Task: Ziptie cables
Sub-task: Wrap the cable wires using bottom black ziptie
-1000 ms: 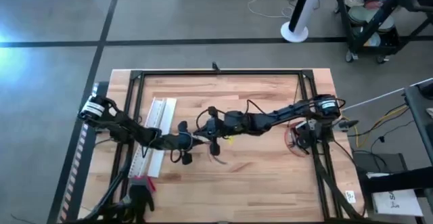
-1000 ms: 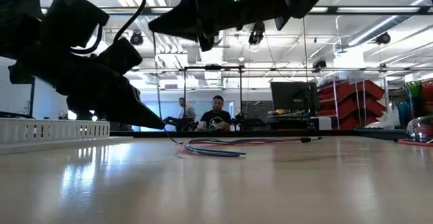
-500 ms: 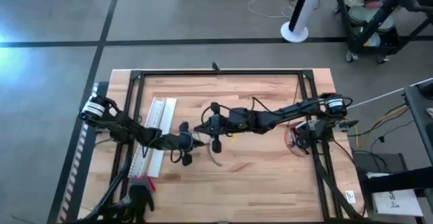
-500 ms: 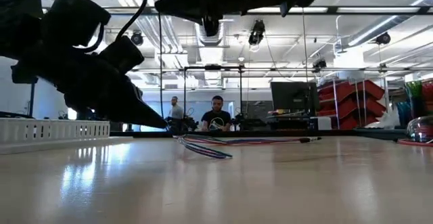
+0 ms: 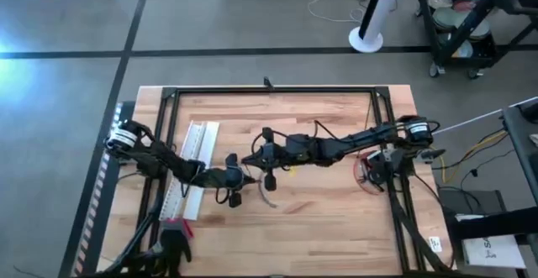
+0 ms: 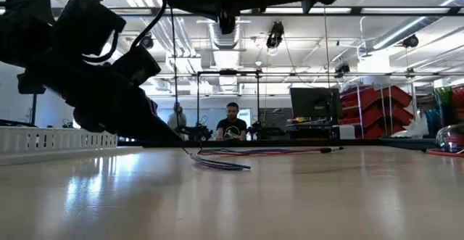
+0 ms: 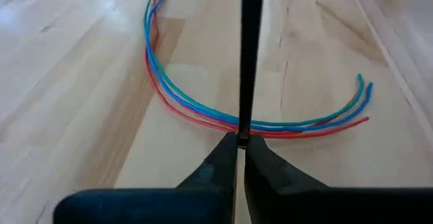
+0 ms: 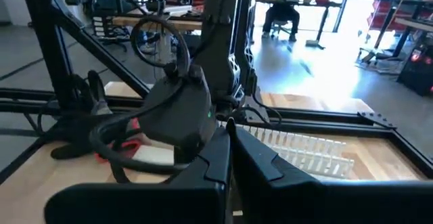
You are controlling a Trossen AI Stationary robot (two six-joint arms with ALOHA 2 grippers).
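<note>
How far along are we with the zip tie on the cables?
Done: the left gripper is shut on the zip tie, a thin dark strip. In hand: it holds the tie over the curved cables on the table. Left: finishing the cinching; the tie is looped around the wires. The right gripper is shut above the table.

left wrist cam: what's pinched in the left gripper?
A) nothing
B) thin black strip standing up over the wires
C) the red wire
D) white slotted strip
B: the left gripper is shut on a thin black strip that crosses over the cables lying on the table.
</note>
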